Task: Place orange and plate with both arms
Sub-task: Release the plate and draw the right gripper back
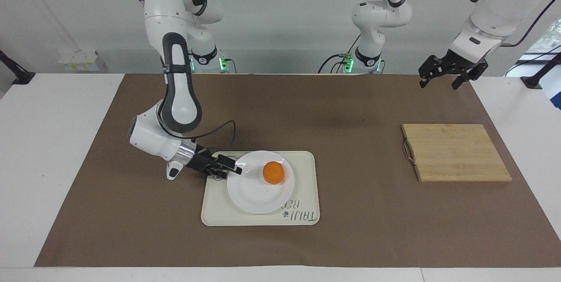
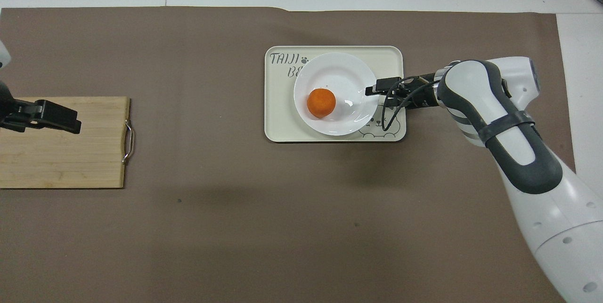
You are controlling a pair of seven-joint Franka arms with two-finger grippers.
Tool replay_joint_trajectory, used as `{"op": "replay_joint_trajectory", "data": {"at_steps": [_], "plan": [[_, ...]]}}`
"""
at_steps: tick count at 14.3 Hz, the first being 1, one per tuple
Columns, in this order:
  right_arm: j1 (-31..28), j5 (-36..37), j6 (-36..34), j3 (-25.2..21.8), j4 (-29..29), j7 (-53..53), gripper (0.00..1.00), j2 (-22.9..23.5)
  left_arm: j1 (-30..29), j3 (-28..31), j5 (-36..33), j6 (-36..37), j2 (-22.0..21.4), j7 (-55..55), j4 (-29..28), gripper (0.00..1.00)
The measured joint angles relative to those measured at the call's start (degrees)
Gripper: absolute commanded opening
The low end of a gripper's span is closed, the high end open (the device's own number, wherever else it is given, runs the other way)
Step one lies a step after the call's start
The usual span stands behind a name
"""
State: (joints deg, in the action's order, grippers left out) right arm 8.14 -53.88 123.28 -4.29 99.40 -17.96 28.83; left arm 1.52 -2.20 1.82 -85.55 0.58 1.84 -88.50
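Note:
The white plate (image 1: pixel 258 192) lies on the cream tray (image 1: pixel 302 163) with the orange (image 1: pixel 273 173) on it, off centre toward the left arm's end. In the overhead view the orange (image 2: pixel 321 102) sits on the plate (image 2: pixel 339 74). My right gripper (image 1: pixel 236 169) reaches in low from the right arm's end and is open at the plate's rim; it also shows in the overhead view (image 2: pixel 372 90). My left gripper (image 1: pixel 440 81) is open and empty, waiting in the air over the wooden board (image 1: pixel 456 152); it also shows in the overhead view (image 2: pixel 70 123).
The tray (image 2: pixel 278 124) with its bear print lies mid-table on a brown mat (image 1: pixel 350 111). The wooden cutting board (image 2: pixel 66 161), with a metal handle, lies at the left arm's end of the table.

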Motion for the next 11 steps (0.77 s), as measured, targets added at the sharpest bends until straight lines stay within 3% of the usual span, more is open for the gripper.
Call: {"op": "replay_joint_trajectory", "data": {"at_steps": [3,6,11], "plan": [[0.0,8.8,0.0,-0.1,-0.1,3.1,1.00,-3.2,0.0,0.0,0.0,0.0,0.0,0.0,0.0,1.00],[-0.2,22.7,-0.5,-0.2,-0.1,8.6,1.00,-6.9,0.0,0.0,0.0,0.0,0.0,0.0,0.0,1.00],[-1.1,39.2,-9.2,-1.0,-0.1,15.0,1.00,-14.1,0.0,0.0,0.0,0.0,0.0,0.0,0.0,1.00]]}}
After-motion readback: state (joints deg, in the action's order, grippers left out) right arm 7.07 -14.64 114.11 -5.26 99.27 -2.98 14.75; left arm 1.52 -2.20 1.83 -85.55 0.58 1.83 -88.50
